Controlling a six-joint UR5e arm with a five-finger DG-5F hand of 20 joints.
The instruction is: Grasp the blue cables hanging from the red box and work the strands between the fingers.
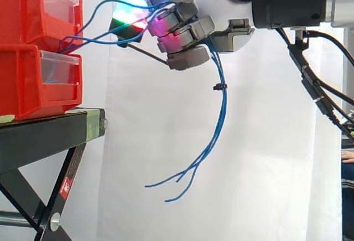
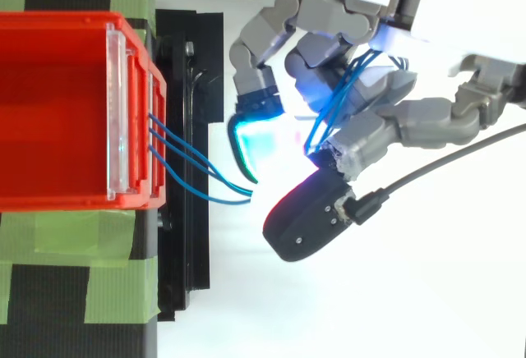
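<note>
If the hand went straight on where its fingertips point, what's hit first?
Likely the front of the upper red bin, where the blue cables the hand grips come out. Nothing else shows between; depth unclear.

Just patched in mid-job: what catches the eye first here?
The hand, fingertips glowing, curls round the blue cables high in the side view, right of the stacked red bins. The cables run from the bins into it, their loose ends dangling below against the white curtain.

glossy red plastic bins point(image 1: 38, 80), matt black metal stand point(image 1: 50, 136), smooth blue cables point(image 1: 221, 114).
</note>
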